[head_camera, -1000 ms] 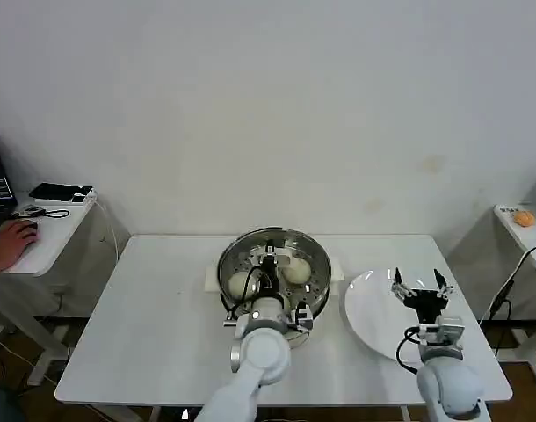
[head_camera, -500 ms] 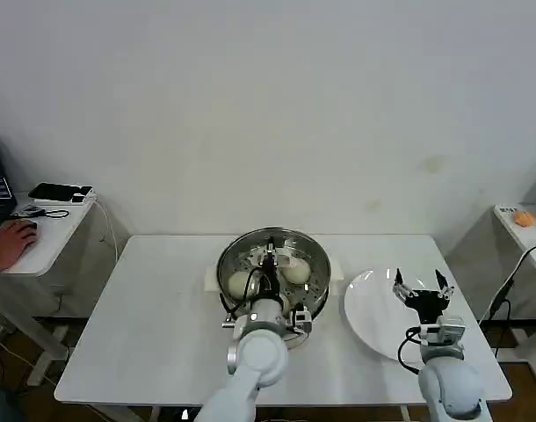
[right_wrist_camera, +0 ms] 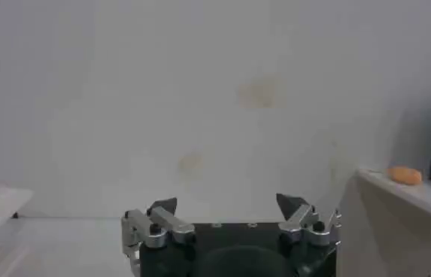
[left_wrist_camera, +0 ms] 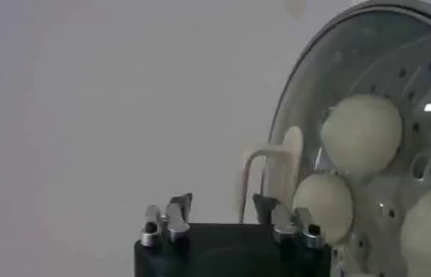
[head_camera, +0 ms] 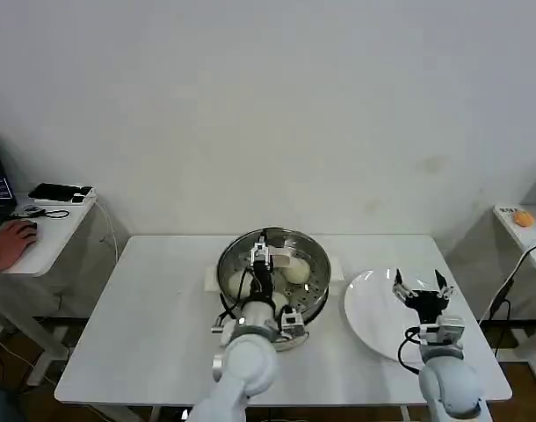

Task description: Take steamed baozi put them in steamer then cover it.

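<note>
The steamer (head_camera: 317,257) stands at the table's middle with the glass cover (head_camera: 290,242) lying on it. Through the glass I see steamed baozi (head_camera: 296,272) inside, three of them in the left wrist view (left_wrist_camera: 362,132). The cover's (left_wrist_camera: 396,68) cream bar handle (left_wrist_camera: 274,159) stands just beyond my left gripper (left_wrist_camera: 221,205). That left gripper (head_camera: 261,253) hovers open over the cover, holding nothing. My right gripper (head_camera: 420,286) hangs open and idle above the white plate (head_camera: 369,312); its spread fingers frame the right wrist view (right_wrist_camera: 230,207).
The white plate lies right of the steamer. A side table (head_camera: 39,246) at the left holds a black device (head_camera: 61,192) and a person's hand on a mouse (head_camera: 11,237). A shelf at the right carries a small orange object (head_camera: 523,218), (right_wrist_camera: 405,175). Cables (head_camera: 505,299) hang beside the plate.
My left arm has shifted a little to the left and back over the steamer, its gripper drawing away from the cover's handle. The right arm has not moved.
</note>
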Robot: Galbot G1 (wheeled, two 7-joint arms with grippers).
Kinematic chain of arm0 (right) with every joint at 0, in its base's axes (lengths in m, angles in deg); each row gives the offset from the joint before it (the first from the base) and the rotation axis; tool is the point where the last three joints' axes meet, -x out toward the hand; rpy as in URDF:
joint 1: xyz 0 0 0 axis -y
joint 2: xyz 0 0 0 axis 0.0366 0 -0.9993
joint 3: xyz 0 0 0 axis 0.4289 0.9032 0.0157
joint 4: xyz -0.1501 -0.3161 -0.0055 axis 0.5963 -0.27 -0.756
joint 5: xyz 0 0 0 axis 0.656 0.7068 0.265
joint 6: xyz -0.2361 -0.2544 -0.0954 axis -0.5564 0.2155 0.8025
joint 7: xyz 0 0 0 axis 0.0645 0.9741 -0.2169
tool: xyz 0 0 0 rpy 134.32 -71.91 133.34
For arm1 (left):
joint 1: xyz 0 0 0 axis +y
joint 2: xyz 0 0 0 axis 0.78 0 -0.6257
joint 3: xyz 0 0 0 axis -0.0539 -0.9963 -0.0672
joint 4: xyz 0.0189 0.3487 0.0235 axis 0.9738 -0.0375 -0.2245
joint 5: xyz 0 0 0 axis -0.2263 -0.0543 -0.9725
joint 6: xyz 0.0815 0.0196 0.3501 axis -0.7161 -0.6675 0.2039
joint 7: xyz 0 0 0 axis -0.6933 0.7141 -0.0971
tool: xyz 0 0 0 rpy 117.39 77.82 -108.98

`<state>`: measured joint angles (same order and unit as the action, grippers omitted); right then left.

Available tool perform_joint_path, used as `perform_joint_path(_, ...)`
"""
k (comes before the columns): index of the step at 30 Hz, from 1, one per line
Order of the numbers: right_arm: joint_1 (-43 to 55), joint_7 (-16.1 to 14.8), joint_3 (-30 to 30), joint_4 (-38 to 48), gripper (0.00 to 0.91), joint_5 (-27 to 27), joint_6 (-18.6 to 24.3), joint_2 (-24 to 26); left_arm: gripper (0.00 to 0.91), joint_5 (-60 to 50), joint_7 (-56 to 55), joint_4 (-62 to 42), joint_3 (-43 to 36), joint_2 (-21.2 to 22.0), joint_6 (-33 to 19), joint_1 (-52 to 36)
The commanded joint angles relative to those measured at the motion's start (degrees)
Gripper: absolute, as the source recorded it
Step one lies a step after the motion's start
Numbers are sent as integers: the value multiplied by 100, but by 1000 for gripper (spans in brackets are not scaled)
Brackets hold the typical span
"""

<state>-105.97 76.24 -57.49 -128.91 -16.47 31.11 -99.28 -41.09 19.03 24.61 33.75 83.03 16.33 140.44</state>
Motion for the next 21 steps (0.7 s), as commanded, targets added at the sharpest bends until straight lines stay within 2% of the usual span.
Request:
perform_joint_path(1, -47, -19, 49, -18, 907, 6, 9, 45, 907, 353, 159, 596, 12, -159, -9, 184)
perform_joint_path(9, -113, -38, 132, -40, 907, -48, 127, 126, 907, 568, 236, 1113, 98, -366, -20, 384)
perform_joint_path(15, -161, -26, 225, -212, 907, -486, -11, 235, 907, 1081, 336, 1833, 430, -715, -15, 617)
perform_joint_path(19, -265, -40, 305, -295, 907, -915, -69, 417, 907, 2238, 135, 2367, 833, -1132, -2, 915)
perform_joint_path(21, -355, -40, 372, -388, 907, -1203, -74, 587, 907, 3512, -313, 2514, 1246, -1410, -42, 1090)
